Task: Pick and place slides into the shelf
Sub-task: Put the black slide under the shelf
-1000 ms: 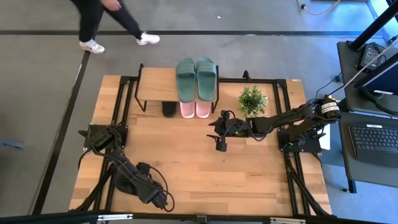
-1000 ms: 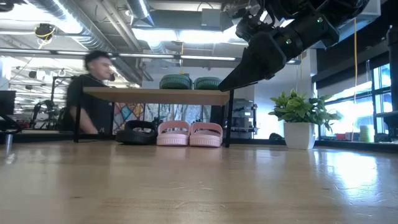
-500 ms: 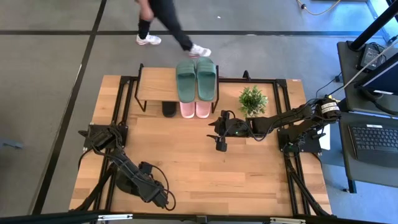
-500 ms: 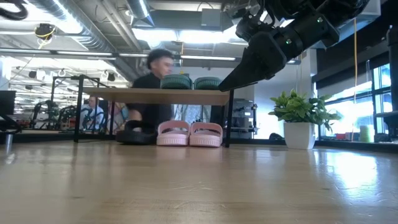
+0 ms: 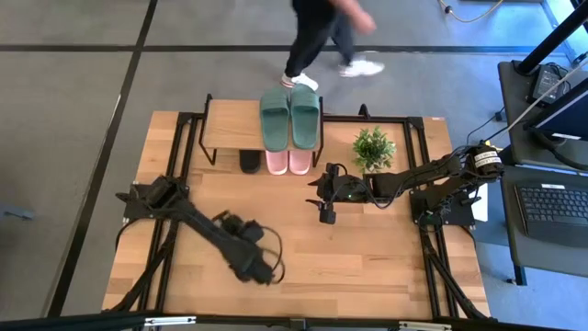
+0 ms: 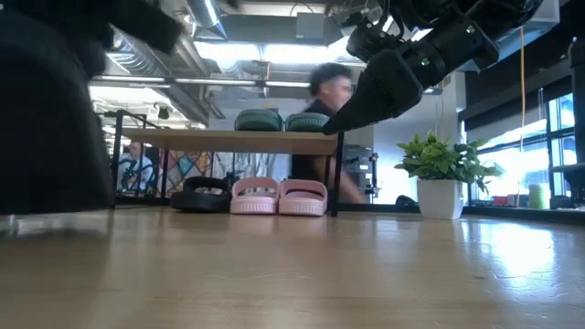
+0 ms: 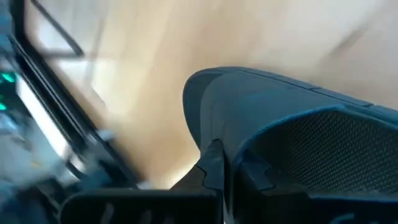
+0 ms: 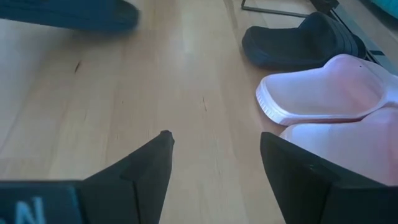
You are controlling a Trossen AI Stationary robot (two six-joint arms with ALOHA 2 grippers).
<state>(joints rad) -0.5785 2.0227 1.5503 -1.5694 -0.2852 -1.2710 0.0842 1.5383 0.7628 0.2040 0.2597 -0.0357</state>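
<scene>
My left gripper (image 5: pixel 255 264) is over the table's near middle, shut on a black slide (image 7: pixel 298 124), which also shows in the right wrist view as a black slide (image 8: pixel 68 15). A second black slide (image 5: pixel 249 161) and the pink pair (image 5: pixel 288 162) lie on their soles on the table under the shelf (image 5: pixel 230 124). The green pair (image 5: pixel 289 118) lies on the shelf's top board. My right gripper (image 8: pixel 214 146) hovers open in front of the pink pair, nothing between its fingers. My left gripper has its fingers (image 7: pixel 214 163) shut at the rim of the black slide (image 7: pixel 208 118). The fingers themselves hide the exact place of contact. The slide reaches forward past the fingertips, with the tabletop showing beyond it.
A potted plant (image 5: pixel 373 147) stands to the right of the shelf. A person (image 5: pixel 322 37) walks on the floor past the table's far edge. Bare wood lies between the two arms. A big dark blur (image 6: pixel 46 110) fills the low view's left.
My left gripper has swung from the near left part of the table toward the right and far edges, and the dark slide at its tip has gone with it. The person behind the table has walked from left to right.
</scene>
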